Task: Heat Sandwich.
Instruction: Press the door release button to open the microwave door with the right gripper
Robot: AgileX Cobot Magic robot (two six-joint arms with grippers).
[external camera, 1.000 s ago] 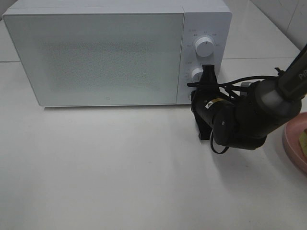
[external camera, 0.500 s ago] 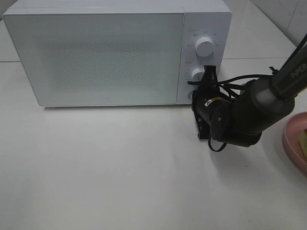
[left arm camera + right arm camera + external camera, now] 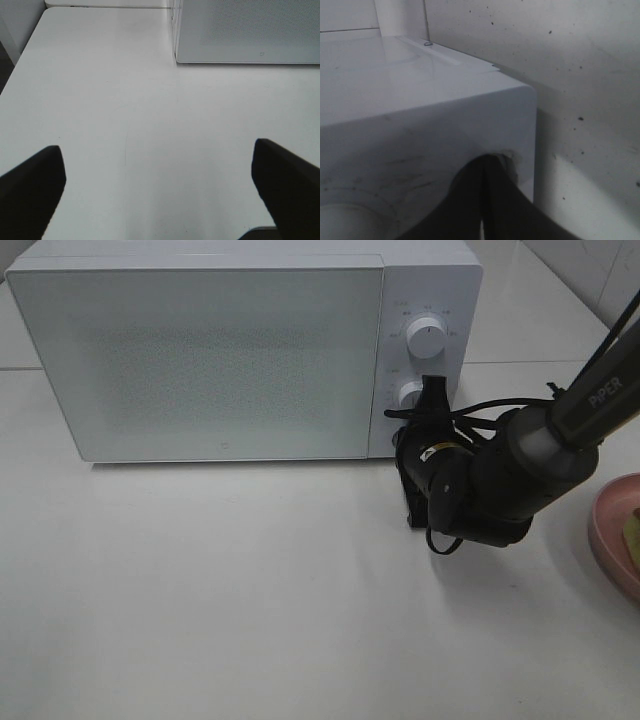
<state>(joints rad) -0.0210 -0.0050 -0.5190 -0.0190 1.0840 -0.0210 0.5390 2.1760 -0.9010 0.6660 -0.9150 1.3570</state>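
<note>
Right gripper [image 3: 432,392] is seen fully closed, jaws pressed together and empty. Its tip is placed against the control panel [image 3: 440,300] of the white microwave [image 3: 220,360], low on the panel, just beside the lower knob [image 3: 409,395] and below the upper knob [image 3: 428,338]. The exact contact spot is covered by the gripper in the high view. In the right wrist view the dark fingers [image 3: 495,175] are shown meeting the front face close to the oven's right corner; whether a button is being pressed cannot be told. The right arm [image 3: 520,465] is laid low over the table [image 3: 250,590], reaching in from the right, with cables looped around its wrist.

The microwave door [image 3: 200,350] is shut, and the interior is hidden behind the frosted front.

Left gripper [image 3: 156,147] is held wide open, with only bare table between the two dark fingers [image 3: 30,190]. The lower front corner of the microwave is seen ahead of it in the left wrist view. This gripper is not caught by the high camera.

The sandwich [image 3: 634,530] is located on the pink plate [image 3: 608,540] at the far right edge of the high view, right of the right arm and well apart from the microwave. Only a yellowish sliver is visible, the rest being cut off by the frame. It is held by neither gripper.
</note>
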